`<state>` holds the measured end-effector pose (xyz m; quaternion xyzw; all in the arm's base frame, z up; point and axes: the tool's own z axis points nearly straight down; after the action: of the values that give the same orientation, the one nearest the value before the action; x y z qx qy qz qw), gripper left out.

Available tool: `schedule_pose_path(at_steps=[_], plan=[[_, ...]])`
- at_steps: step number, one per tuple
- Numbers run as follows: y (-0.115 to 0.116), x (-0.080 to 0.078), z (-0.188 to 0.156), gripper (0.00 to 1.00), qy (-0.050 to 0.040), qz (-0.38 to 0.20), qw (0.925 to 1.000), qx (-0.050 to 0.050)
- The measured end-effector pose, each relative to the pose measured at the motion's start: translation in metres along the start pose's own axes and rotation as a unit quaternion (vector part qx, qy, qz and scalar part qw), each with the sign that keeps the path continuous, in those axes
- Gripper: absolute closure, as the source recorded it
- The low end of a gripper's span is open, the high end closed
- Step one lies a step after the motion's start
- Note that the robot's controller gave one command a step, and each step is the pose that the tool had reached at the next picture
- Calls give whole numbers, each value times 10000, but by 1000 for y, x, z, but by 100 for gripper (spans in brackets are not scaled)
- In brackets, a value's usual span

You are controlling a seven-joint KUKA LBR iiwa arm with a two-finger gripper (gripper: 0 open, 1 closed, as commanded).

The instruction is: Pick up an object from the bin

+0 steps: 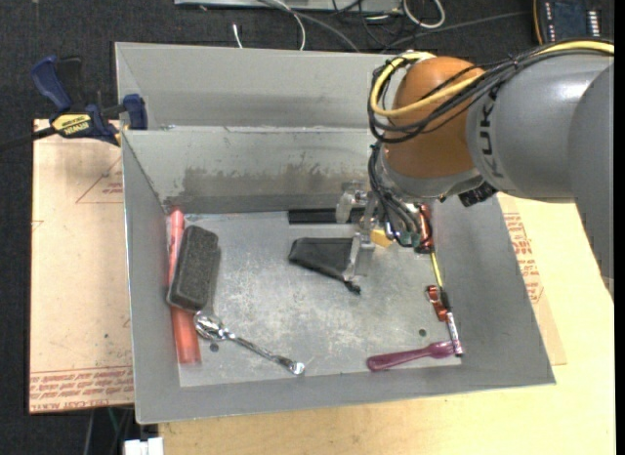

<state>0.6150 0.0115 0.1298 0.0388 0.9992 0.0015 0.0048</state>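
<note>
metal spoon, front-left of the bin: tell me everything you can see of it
The spoon looks shiny, silver and metallic, with a rounded bowl at its left end and a thin handle running right and frontward to a small flared tip. It lies flat on the bin floor, just in front of the dark grey block. Its bowl sits beside the red stick along the left wall; contact is unclear. The gripper is well away.

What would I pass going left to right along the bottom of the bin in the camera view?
dark grey sponge → metal spoon → purple-handled tool
</note>
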Motion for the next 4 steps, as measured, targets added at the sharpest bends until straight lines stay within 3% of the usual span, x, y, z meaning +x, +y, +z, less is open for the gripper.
schedule_pose_path(at_steps=[1, 2, 3, 4], plan=[[32, 30, 31, 0, 80, 526, 9986, 4], [22, 13, 60, 0, -17, 891, 9960, -4], [17, 26, 57, 100, 15, 1597, 9872, -12], [17, 26, 57, 100, 14, 1600, 9871, -12]])
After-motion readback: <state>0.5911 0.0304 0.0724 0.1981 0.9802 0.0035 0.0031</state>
